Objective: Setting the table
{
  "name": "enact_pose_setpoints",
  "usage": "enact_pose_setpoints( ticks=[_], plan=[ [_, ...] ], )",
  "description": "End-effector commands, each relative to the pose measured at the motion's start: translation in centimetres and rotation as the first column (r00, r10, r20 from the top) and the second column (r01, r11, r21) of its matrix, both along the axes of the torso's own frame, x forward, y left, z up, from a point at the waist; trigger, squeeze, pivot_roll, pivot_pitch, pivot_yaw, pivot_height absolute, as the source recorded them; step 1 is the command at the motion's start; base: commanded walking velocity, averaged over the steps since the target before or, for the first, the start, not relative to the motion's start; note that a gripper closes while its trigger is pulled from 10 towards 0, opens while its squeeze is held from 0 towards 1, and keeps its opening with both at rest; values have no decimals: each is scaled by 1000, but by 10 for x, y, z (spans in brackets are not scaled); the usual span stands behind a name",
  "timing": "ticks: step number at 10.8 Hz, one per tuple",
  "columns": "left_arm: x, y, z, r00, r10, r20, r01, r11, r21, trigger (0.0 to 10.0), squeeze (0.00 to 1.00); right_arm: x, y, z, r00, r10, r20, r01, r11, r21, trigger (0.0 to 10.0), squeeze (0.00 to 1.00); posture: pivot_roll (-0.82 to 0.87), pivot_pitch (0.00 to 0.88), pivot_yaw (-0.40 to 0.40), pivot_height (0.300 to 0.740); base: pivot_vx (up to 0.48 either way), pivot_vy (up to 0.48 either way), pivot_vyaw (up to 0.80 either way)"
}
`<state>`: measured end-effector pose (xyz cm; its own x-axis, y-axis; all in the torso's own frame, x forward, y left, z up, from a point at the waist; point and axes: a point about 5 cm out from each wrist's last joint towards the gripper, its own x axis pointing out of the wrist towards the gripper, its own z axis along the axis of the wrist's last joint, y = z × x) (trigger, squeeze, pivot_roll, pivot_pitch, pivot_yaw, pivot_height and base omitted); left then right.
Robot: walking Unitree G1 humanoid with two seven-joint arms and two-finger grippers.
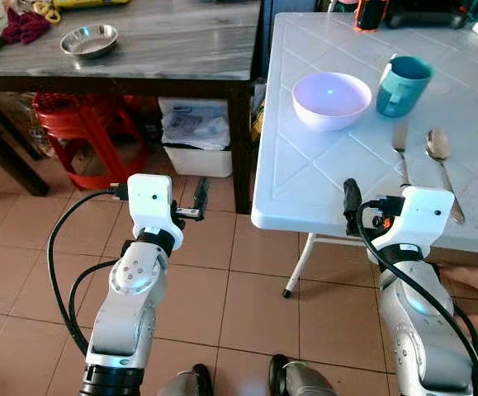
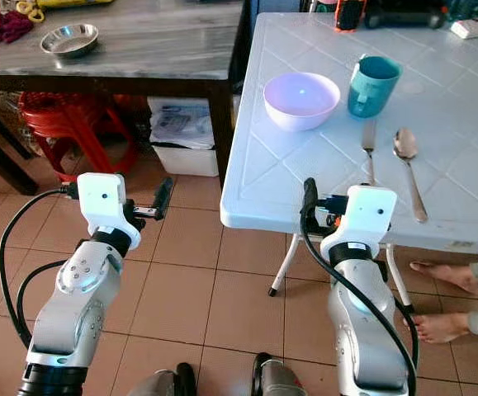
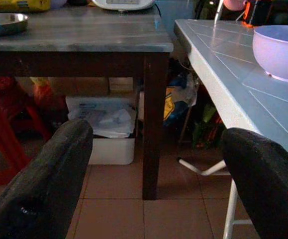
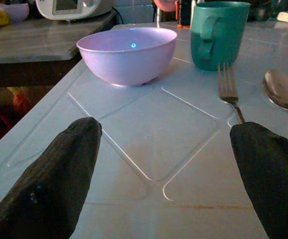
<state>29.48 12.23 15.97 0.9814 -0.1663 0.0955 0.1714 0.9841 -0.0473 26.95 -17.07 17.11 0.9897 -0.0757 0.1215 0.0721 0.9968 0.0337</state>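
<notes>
- Bowl (image 1: 331,100): sits at upper centre of the head view on the white surface (image 1: 305,177), just beside the teal mug (image 1: 402,85); the two look near but I cannot tell if they touch.
- Fork (image 1: 400,148) and spoon (image 1: 441,165) lie side by side at right of the frame, below the mug, apart from each other.
- Handling, as a judgement: the bowl looks like light, stiff plastic with a smooth, rounded wall, so likely slippery; pinching the rim, one finger in and one out, seems the surest hold. The cutlery is thin, flat metal lying on the surface, hard to get under; the handle middle is the best place.
- Right claw (image 4: 163,174): fingers spread apart, empty, low over the surface's near edge, pointing at the bowl.
- Left claw (image 3: 156,179): fingers apart, empty, held over the tiled floor (image 1: 222,280) at left centre, off the surface.
- A steel dish (image 1: 89,40) rests on the dark surface (image 1: 164,49) at upper left.
</notes>
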Motion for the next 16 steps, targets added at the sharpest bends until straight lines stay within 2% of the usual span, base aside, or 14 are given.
enact_pose_setpoints(
  ticks=[1,4,12,16],
  plan=[
    [-2,1,2,1000,-3,12,3,1000,9,10000,0,-1,2,2,1000,0,8,0,1000,3,10000,0,-197,207,59,740,0,0,0],
    [-1,2,1,1000,13,-1,-13,1000,2,10000,0,0,2,1,1000,1,5,-1,1000,6,10000,0,-194,207,57,740,0,0,0],
    [0,0,-1,1000,2,-14,-2,1000,-1,10000,0,3,0,6,1000,-3,21,3,1000,-8,10000,0,-197,200,54,740,0,-337,0],
    [0,-1,1,1000,-10,8,10,1000,-16,10000,0,3,2,6,1000,2,25,-2,1000,-8,10000,0,-197,197,55,740,0,0,0]
  ],
)
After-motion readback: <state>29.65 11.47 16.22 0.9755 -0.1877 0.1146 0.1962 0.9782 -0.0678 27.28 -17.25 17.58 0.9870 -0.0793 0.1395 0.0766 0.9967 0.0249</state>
